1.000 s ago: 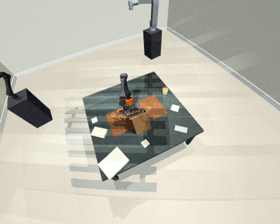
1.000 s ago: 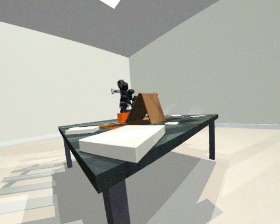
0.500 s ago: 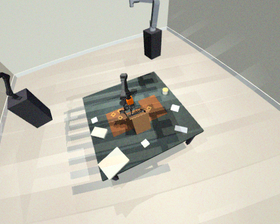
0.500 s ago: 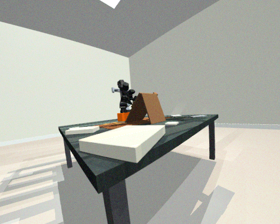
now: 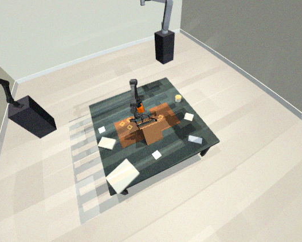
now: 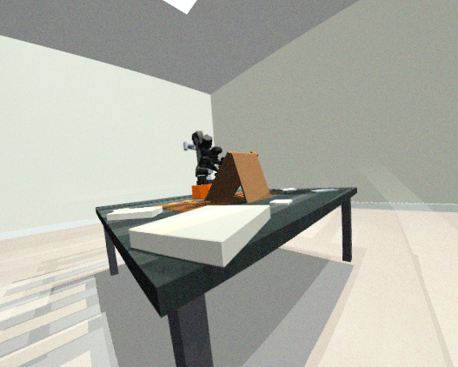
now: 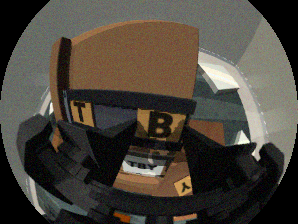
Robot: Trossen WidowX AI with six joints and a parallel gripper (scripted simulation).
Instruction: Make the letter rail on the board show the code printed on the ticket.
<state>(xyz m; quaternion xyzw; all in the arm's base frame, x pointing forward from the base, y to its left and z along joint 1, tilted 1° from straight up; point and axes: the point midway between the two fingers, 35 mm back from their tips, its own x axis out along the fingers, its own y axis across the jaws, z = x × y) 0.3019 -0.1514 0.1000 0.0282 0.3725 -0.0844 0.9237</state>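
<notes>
The tilted brown board [image 5: 153, 135] [image 6: 255, 178] [image 7: 135, 60] carries a black-lipped letter rail [image 7: 120, 96]. A T tile [image 7: 81, 113] sits at the rail's left end in the wrist view. My gripper [image 7: 160, 125] is shut on the B tile [image 7: 161, 124], which is upright between the rail's lips near its right, open end. A dark gap of bare rail separates B from T. The white ticket [image 7: 143, 167] is partly covered and appears to read TBY. A loose Y tile [image 7: 183, 186] lies below and right of the ticket.
Other loose tiles [image 5: 122, 123] [image 5: 129, 127] lie on the orange-brown mat [image 5: 127, 142], and another tile [image 5: 160, 116] is beyond the board's other side. White slabs [image 5: 122, 175] [image 5: 106, 143], a pale blue block [image 5: 195, 139] and a yellow-topped cup [image 5: 177, 98] stand around the counter.
</notes>
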